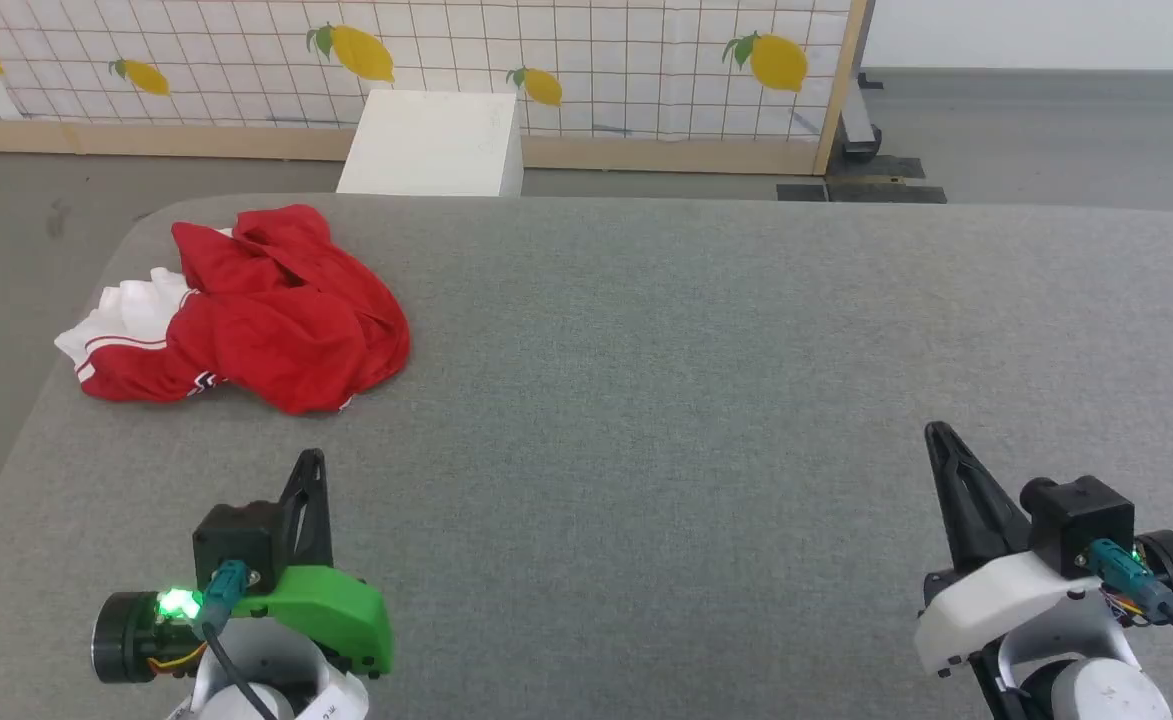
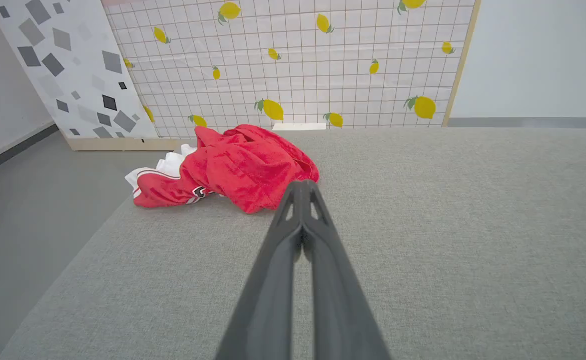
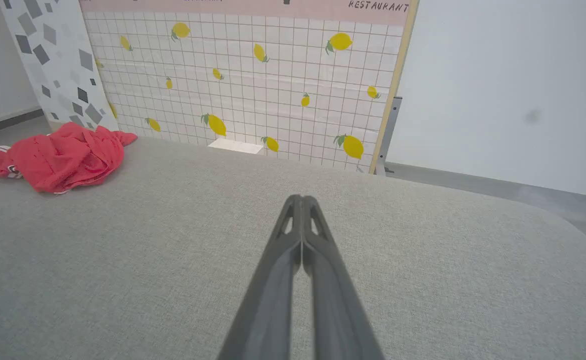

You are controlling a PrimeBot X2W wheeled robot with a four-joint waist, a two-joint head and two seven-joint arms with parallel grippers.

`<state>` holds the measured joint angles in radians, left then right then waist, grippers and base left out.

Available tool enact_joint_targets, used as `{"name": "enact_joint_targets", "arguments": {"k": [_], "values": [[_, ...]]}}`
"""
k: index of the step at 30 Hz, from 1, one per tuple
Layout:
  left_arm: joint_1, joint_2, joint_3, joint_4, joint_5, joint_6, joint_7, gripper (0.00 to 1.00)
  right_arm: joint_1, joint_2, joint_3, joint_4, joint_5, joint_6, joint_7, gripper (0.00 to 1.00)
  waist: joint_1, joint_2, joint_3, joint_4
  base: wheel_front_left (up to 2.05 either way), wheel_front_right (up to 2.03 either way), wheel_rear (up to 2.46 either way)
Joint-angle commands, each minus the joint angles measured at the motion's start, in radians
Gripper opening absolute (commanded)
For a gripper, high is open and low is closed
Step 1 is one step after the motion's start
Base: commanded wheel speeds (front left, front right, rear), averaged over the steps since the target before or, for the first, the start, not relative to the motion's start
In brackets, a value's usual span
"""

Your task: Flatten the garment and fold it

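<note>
The garment (image 1: pixel 266 315) is a bright red jersey lying crumpled in a heap at the far left of the grey cloth table (image 1: pixel 696 400), with its white inside and striped trim showing at its left end. The left wrist view shows the garment (image 2: pixel 243 167) just beyond the fingertips, and the right wrist view shows the garment (image 3: pixel 58 156) far off to the left. My left gripper (image 1: pixel 312 457) hovers near the front edge, a little short of the heap, shut and empty. My right gripper (image 1: pixel 936 430) is at the front right, shut on nothing.
A white box (image 1: pixel 434 143) stands on the floor behind the table's far edge. Behind it runs a lemon-patterned tiled screen (image 1: pixel 596 60) with a wooden frame. Grey floor (image 1: pixel 16 220) lies left of the table, close to the heap.
</note>
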<state>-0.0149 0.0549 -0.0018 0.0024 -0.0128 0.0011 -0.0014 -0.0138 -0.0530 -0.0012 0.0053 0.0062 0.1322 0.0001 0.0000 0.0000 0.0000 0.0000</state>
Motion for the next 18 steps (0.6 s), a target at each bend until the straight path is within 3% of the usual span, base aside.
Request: {"name": "enact_joint_targets", "arguments": {"k": [1,18], "values": [[0.015,-0.005,0.002,-0.002,0.013,-0.001,0.001,0.0,0.014,0.003,0.001,-0.005,-0.006,-0.002,0.0,0.0,0.0,0.0,0.0,0.0,0.0,0.0,0.0],[0.015,-0.005,0.002,-0.002,0.013,-0.001,0.001,0.0,0.014,0.003,0.001,-0.005,-0.006,-0.002,0.0,0.0,0.0,0.0,0.0,0.0,0.0,0.0,0.0]]}}
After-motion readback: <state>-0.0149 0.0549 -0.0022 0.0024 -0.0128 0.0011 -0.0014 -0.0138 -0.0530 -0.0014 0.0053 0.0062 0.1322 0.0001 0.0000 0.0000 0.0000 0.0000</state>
